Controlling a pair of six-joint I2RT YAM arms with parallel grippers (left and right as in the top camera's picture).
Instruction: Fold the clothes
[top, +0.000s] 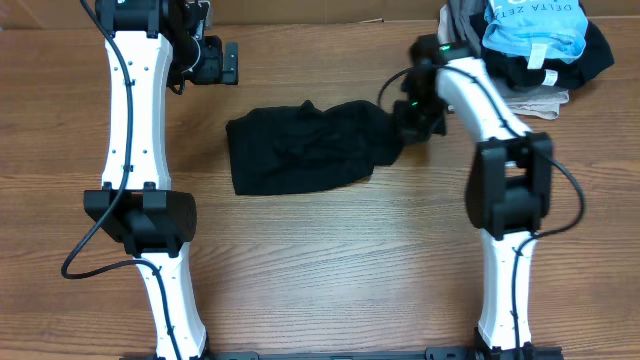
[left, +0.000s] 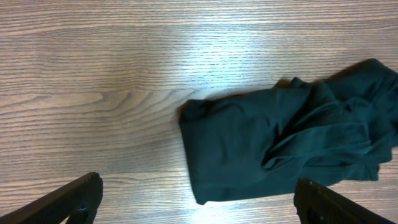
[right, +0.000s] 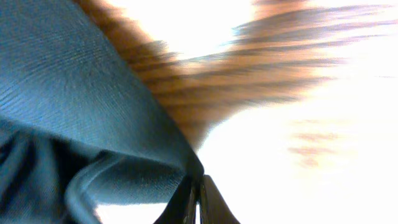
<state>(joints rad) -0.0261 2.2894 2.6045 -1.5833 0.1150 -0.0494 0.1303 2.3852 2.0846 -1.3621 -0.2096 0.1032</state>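
Observation:
The black T-shirt (top: 305, 147) lies bunched and creased on the wooden table, in the middle. It also shows in the left wrist view (left: 280, 143) and, close up, in the right wrist view (right: 68, 106). My right gripper (top: 410, 128) is at the shirt's right end, its fingers (right: 199, 186) pressed together on a pinch of the black fabric. My left gripper (top: 222, 62) is open and empty, hovering up and to the left of the shirt; its two fingertips (left: 199, 199) stand wide apart at the bottom corners of the left wrist view. No logo shows.
A pile of other garments sits at the back right: a light-blue one with dark lettering (top: 535, 25), dark fabric (top: 590, 50) and a beige piece (top: 535, 100). Both arm bases stand at the table's front edge.

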